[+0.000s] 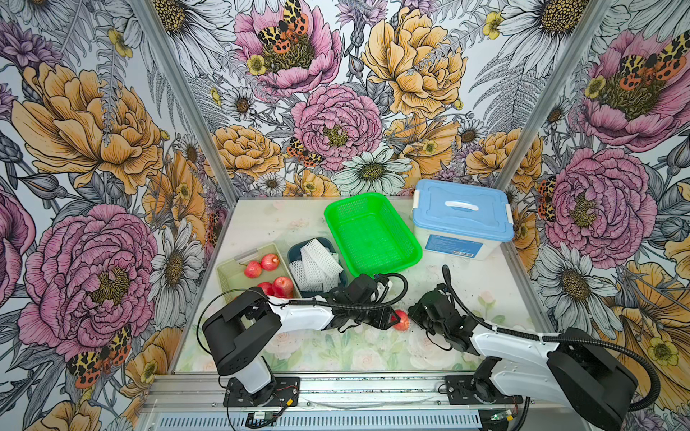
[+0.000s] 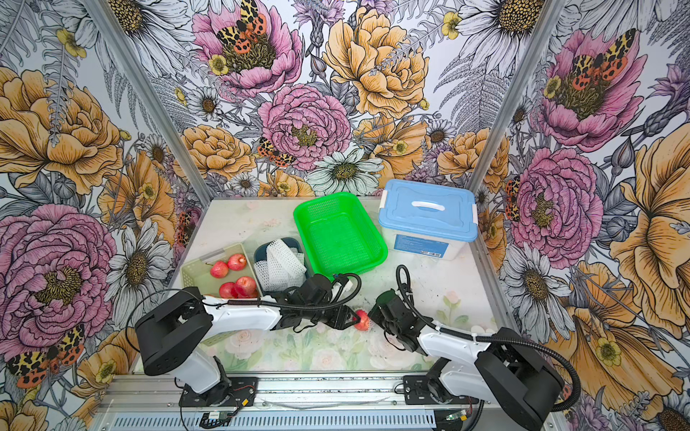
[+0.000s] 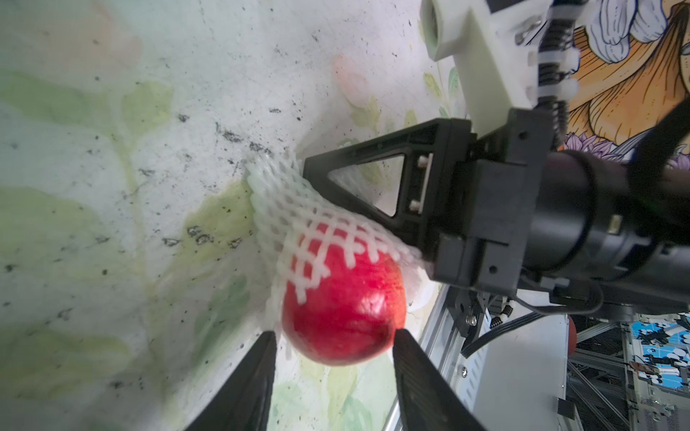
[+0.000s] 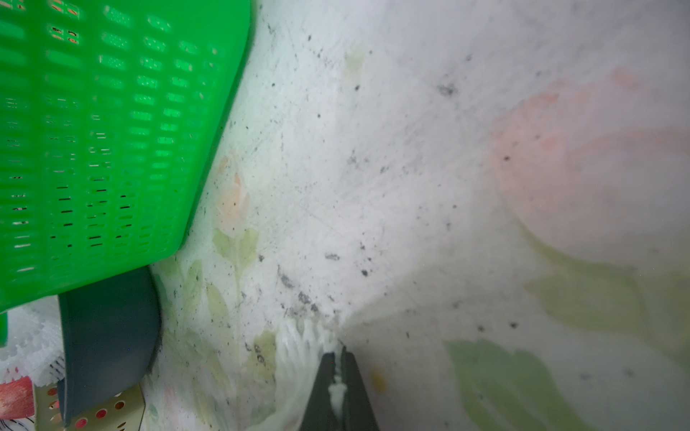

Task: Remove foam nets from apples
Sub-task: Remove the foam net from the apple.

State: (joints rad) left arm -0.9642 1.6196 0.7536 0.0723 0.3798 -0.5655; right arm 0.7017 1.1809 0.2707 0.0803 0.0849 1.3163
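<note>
glossy apple (image 3: pixel 343 317), foam net (image 3: pixel 298 224), seemingly plastic basket (image 4: pixel 112 130)

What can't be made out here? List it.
- Both top views: left arm covers the beige basket at its near end.
- Both top views: box label too small to read.
- Both top views: apple half hidden behind that arm.
- Right wrist view: foam net blurred, cut by the edge.

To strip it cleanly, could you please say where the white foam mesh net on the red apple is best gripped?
Pinch the white foam mesh net at its empty, flattened tail beyond the red apple, from the side opposite the bared end: there it is thin, where the right gripper pinches.
</note>
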